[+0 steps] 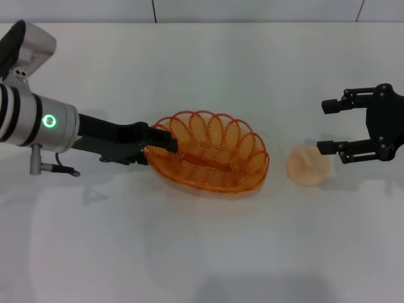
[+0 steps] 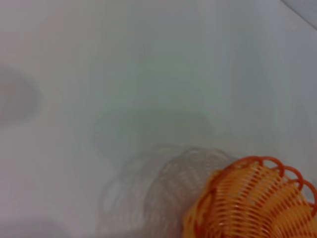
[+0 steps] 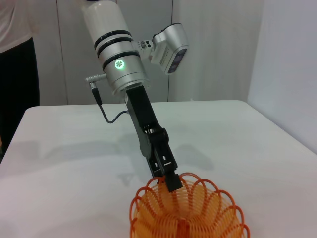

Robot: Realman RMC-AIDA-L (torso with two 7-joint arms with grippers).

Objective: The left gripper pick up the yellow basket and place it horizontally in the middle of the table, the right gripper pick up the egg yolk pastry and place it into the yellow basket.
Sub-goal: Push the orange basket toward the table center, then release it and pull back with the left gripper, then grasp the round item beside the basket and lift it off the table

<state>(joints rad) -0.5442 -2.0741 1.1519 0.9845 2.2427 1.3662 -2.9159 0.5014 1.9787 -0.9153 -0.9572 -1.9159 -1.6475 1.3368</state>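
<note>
1. Head view: the yellow basket [image 1: 208,153] lies lengthwise near the middle of the table [image 1: 202,252], open side up. The left gripper [image 1: 161,141] reaches in from the left, its black fingers opening at the basket's looped rim at the left end. The egg yolk pastry [image 1: 308,165] sits on the table just to the right of the basket, apart from it. The right gripper [image 1: 330,127] is at the right edge with its fingers spread wide; the nearer finger hangs well above the pastry's height, and does not touch it.

2. Left wrist view: only part of the yellow basket [image 2: 252,201] shows, over the white table [image 2: 124,74], with its shadow beside it. The gripper's own fingers are out of sight.

3. Right wrist view: the left gripper [image 3: 171,181] comes down from its banded white arm [image 3: 116,49] with the green ring light [image 3: 119,63], opening at the far rim of the yellow basket [image 3: 188,210], which rests on the table [image 3: 74,148].
</note>
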